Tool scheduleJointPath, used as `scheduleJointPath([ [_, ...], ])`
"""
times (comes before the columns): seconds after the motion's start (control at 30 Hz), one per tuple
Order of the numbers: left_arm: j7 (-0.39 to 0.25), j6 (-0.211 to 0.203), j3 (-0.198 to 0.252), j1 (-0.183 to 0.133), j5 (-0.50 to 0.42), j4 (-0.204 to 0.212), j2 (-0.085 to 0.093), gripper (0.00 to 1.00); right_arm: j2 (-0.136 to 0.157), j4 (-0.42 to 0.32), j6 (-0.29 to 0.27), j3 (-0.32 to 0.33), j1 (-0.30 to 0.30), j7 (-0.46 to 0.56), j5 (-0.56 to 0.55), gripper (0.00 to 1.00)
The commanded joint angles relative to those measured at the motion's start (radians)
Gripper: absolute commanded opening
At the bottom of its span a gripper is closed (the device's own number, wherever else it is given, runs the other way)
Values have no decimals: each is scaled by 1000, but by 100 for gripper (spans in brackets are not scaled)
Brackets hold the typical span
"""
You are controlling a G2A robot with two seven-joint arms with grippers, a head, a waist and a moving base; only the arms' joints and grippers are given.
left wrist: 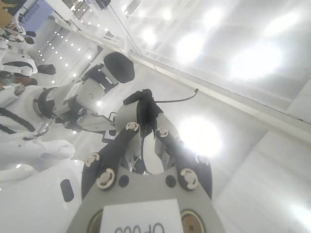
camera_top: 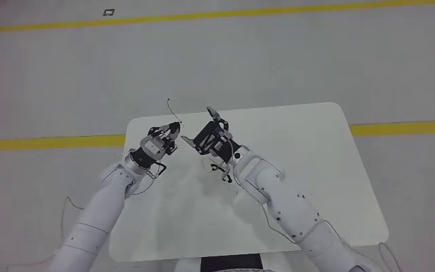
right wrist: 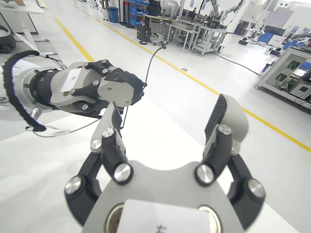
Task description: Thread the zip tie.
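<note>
One zip tie [left wrist: 170,101], left gripper [left wrist: 144,107]

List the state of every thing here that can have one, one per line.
zip tie: clamped in the left tool, its free end curving out into the air, not closed into a loop.
left tool: shut on the zip tie, above the table.
right tool: open, holding nothing, close beside the left tool.
</note>
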Motion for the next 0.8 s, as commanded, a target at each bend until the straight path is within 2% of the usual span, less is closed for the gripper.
scheduleJointPath([
  [0.0, 0, 0, 0, 0, 0, 0, 0, 0, -2, 8, 4, -5, 3, -2, 3, 45],
  [0.67, 0, 0, 0, 0, 0, 0, 0, 0, -22, 52, 26, -44, 33, -21, 7, 35],
  [0.77, 0, 0, 0, 0, 0, 0, 0, 0, -24, 54, 28, -46, 36, -21, 5, 31],
])
